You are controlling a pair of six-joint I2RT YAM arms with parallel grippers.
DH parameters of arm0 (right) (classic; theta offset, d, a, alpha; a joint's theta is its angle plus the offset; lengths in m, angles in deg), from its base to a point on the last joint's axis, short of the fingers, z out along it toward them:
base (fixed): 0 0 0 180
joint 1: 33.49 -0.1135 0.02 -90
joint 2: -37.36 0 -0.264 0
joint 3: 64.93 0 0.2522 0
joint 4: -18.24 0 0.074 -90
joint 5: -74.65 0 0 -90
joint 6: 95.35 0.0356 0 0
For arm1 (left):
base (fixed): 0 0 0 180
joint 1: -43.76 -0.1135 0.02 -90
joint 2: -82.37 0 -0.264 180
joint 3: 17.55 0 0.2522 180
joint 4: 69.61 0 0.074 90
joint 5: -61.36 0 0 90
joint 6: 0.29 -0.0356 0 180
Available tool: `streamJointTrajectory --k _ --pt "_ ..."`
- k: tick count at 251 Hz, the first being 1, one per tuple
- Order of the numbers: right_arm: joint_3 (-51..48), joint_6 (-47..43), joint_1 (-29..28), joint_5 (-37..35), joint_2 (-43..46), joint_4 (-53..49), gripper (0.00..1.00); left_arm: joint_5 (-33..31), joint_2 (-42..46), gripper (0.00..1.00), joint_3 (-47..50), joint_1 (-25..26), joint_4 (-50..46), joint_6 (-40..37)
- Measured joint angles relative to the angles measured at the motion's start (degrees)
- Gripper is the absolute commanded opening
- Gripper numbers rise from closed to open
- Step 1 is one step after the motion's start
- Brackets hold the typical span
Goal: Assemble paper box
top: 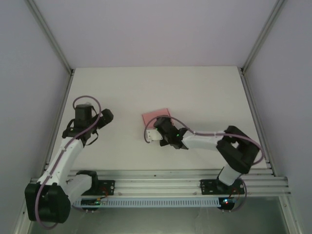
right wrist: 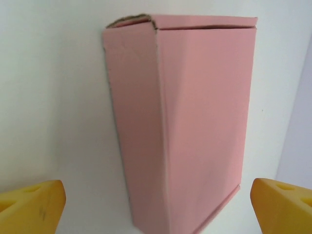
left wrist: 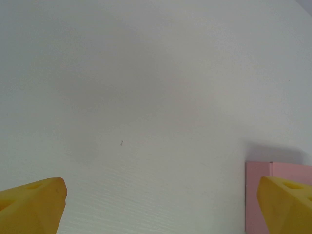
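Pink paper box [right wrist: 195, 122], folded up, mid-frame.
Likely light, crushable card; grip long sides. Both left hand [left wrist: 161, 191] and right hand [right wrist: 157, 192] wide open, empty.

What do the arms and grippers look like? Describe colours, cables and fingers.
The left arm and right arm have white links, black joints and black bases. A mauve cable loops along each. A small green light glows near the right wrist. The left gripper and right gripper each carry two blunt yellow fingers with small dimples.
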Motion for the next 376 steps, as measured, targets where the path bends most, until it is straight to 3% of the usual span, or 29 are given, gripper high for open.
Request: streamJointTrajectory --k 41,60,90,117,142,159,189,228,256,286,321,345,376 --pt "2.86 10.32 0.72 1.79 11.26 -8.39 0.99 -3.96 -1.27 1.00 -0.20 -0.31 0.94 -3.21" --pt "3.56 17.70 4.96 2.43 16.85 -10.14 0.99 -8.37 -1.16 1.00 0.31 -0.33 4.11 -5.73" --pt "0.98 31.67 21.92 7.37 25.42 -8.20 0.99 -14.78 -0.42 1.00 5.44 -0.37 14.75 -11.98" --pt "-9.31 43.50 38.97 9.68 31.26 1.01 0.99 -18.43 -0.94 1.00 16.33 -0.48 32.83 -19.65" --pt "-19.39 50.60 48.68 13.77 29.73 10.49 1.00 -19.85 -5.64 1.00 24.76 -0.96 46.77 -26.21" --pt "-24.85 53.24 51.93 16.55 25.49 18.25 1.00 -19.65 -9.51 1.00 26.03 -1.51 51.15 -29.24" --pt "-28.22 56.39 54.60 21.66 19.12 26.43 1.00 -17.11 -15.13 0.99 26.01 -2.23 61.18 -33.09" --pt "-27.50 57.05 56.04 28.41 19.71 32.02 1.00 -13.18 -17.53 1.00 25.90 -3.34 67.58 -34.82" --pt "-27.63 55.56 56.00 28.89 20.13 33.33 1.00 -10.84 -19.39 1.00 25.29 -5.66 70.62 -34.93" --pt "-31.45 55.58 55.98 28.94 16.33 42.62 1.00 -7.37 -29.68 1.00 25.86 -7.93 83.69 -34.77" --pt "-32.24 56.17 56.28 30.45 2.54 53.29 1.00 -3.06 -31.74 1.00 24.92 -8.33 80.78 -35.01" --pt "-30.73 56.68 57.16 28.65 2.14 49.35 1.00 -1.84 -31.95 1.00 21.05 -8.33 77.88 -35.01" --pt "-27.67 57.00 53.94 23.67 2.03 50.47 1.00 -1.22 -31.87 0.99 19.06 -8.31 77.66 -35.01"
